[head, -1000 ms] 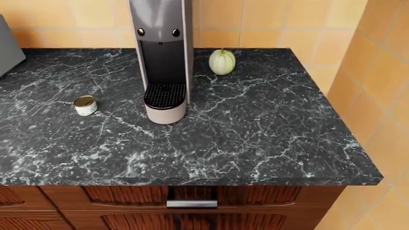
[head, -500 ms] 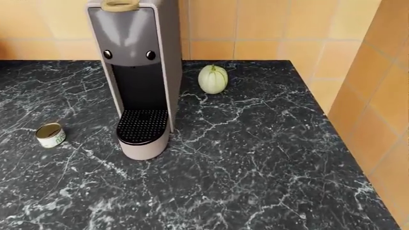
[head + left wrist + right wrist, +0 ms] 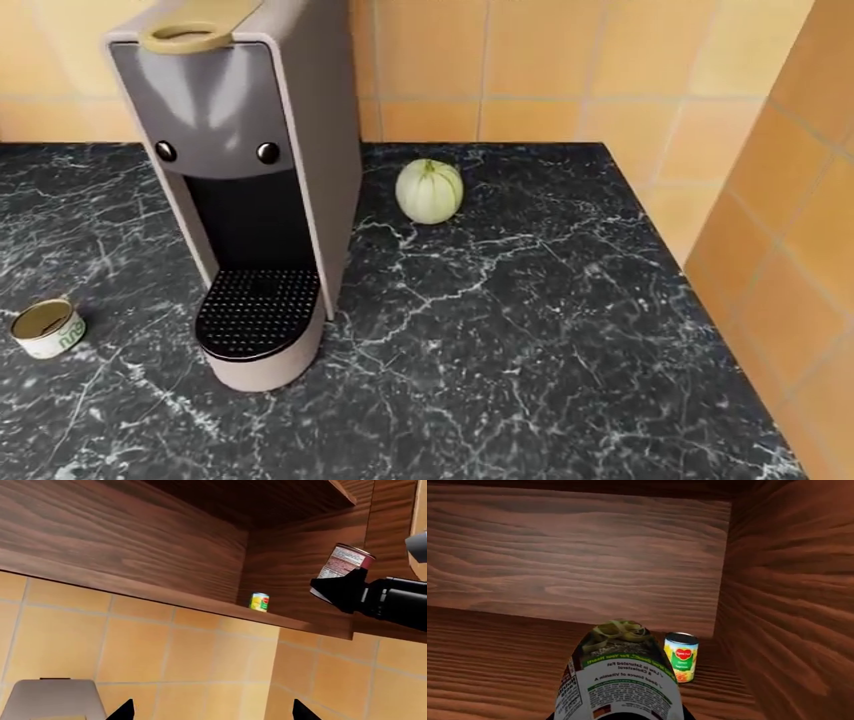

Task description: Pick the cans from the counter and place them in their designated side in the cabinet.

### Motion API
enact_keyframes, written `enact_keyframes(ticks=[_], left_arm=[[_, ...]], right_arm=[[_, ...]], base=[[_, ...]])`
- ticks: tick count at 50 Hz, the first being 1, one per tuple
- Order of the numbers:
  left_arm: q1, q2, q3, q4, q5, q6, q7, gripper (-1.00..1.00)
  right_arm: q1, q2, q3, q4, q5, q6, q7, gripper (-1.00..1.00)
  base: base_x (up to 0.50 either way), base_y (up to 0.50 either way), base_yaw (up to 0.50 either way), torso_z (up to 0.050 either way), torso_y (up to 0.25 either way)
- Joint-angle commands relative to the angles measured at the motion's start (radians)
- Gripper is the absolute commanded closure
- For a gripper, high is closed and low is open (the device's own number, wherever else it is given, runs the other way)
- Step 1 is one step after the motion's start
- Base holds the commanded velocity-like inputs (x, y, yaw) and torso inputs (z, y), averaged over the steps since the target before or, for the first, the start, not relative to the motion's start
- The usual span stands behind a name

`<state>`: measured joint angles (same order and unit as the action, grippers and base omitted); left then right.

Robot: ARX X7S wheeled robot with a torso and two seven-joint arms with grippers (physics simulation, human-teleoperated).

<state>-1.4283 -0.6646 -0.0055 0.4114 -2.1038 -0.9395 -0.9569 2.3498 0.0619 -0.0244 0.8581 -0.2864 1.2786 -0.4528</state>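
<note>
The tall can (image 3: 620, 680), with a white-green label and dark red top (image 3: 347, 560), is held inside the dark wood cabinet (image 3: 574, 565), above its shelf floor near the right wall. My right gripper (image 3: 339, 587) is shut on it. A small yellow-green can (image 3: 682, 656) stands in the cabinet's back right corner, just beyond the held can. The short can (image 3: 47, 328) with a gold lid lies on the black marble counter (image 3: 534, 330) at the far left. My left gripper (image 3: 212, 712) is open and empty, pointing up at the tiled wall below the cabinet.
A grey coffee machine (image 3: 247, 180) stands on the counter between the short can and a pale green squash (image 3: 430, 191). An orange tiled wall (image 3: 801, 200) borders the counter on the right. The cabinet's underside (image 3: 133, 585) juts out above the left gripper.
The head view has moved in closer and rightward: the coffee machine looms larger and the short can has slid to the view's left edge. Nothing on the counter itself has moved.
</note>
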Motion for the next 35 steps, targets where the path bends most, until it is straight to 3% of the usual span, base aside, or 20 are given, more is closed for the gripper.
enact_keyframes(ticks=[1,15,23,35], left_arm=[[-0.007,-0.003,0.007,0.002,-0.004,0.004,-0.003,-1.0],[-0.038,-0.018,0.037,-0.011,-0.044,0.005,-0.025,-1.0],[-0.154,-0.043,0.133,-0.076,-0.142,-0.023,-0.083,-1.0],[-0.207,-0.044,0.16,-0.078,-0.173,-0.014,-0.108,-1.0]], right_arm=[[0.006,0.0,-0.005,-0.005,0.001,-0.004,-0.005,1.0],[0.006,0.0,-0.005,-0.005,0.001,-0.004,-0.005,1.0],[0.006,0.0,-0.005,-0.005,0.001,-0.004,-0.005,1.0],[0.006,0.0,-0.005,-0.005,0.001,-0.004,-0.005,1.0]], base=[[0.23,0.0,0.0,0.0,0.0],[0.22,0.0,0.0,0.0,0.001],[0.22,0.0,0.0,0.0,0.001],[0.22,0.0,0.0,0.0,0.001]])
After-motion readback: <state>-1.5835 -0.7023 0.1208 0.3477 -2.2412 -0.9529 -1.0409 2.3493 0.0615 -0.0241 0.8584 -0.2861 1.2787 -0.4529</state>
